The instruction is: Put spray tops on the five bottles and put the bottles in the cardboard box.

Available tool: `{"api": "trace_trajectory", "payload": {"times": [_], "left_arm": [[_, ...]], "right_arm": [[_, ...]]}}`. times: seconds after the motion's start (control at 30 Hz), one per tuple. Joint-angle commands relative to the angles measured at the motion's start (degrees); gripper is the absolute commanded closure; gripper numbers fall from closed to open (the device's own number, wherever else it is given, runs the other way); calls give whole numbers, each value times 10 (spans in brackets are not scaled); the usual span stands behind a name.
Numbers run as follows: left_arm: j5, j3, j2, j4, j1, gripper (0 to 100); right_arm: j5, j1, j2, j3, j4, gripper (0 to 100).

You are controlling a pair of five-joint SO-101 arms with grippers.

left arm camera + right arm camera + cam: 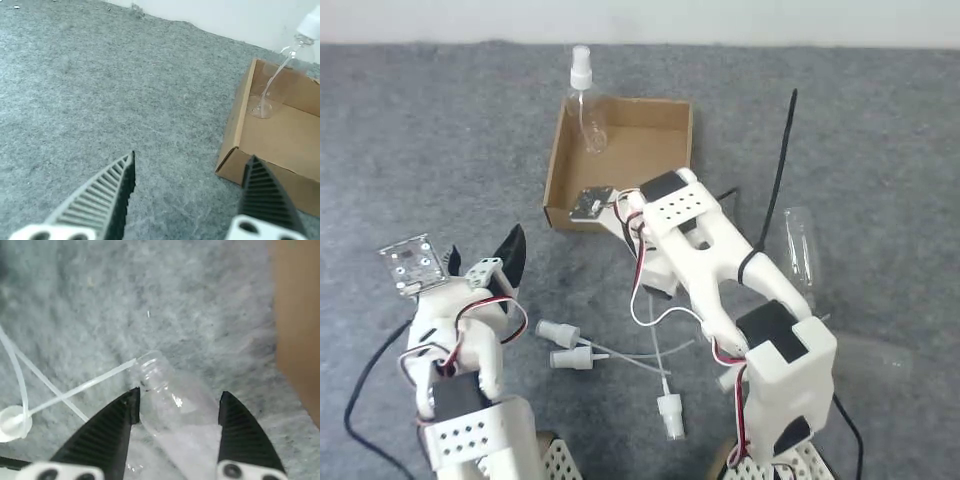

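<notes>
The right gripper (180, 394), jaws spread around an uncapped bottle (172, 410) lying on the carpet (100, 300), may pinch the slick body off-centre and squirt it away, short of the cardboard box (555, 170) at the high view's upper centre; the left gripper (191, 158) gapes over bare carpet.

We see a grey, felt-like carpet covering (430, 140) spread across the whole table, its nap mottled in lighter and darker patches. Along its far edge stands a plain white wall (770, 18), meeting the covering in a slightly uneven line. In the right wrist view we make out a tiny white fleck (148, 314) lying on the grey pile, and in the left wrist view a similar pale speck (153, 64).
</notes>
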Motion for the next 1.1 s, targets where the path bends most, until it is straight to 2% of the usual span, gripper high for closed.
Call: {"api": "trace_trajectory", "payload": {"times": [0.0,0.13,0.3,0.47,1.07], "left_arm": [[-4,-2,-6,-18,-1,684],[-4,-1,-6,-18,-1,684],[-4,-1,-6,-18,-1,684],[-4,-1,-6,-18,-1,684],[-5,-1,-6,-17,1,684]], "right_arm": [[21,-9,-12,-38,15,712],[90,-12,-13,-38,41,600],[195,-5,-10,-37,61,611],[263,13,-7,-34,65,615],[282,22,-7,19,30,615]]}}
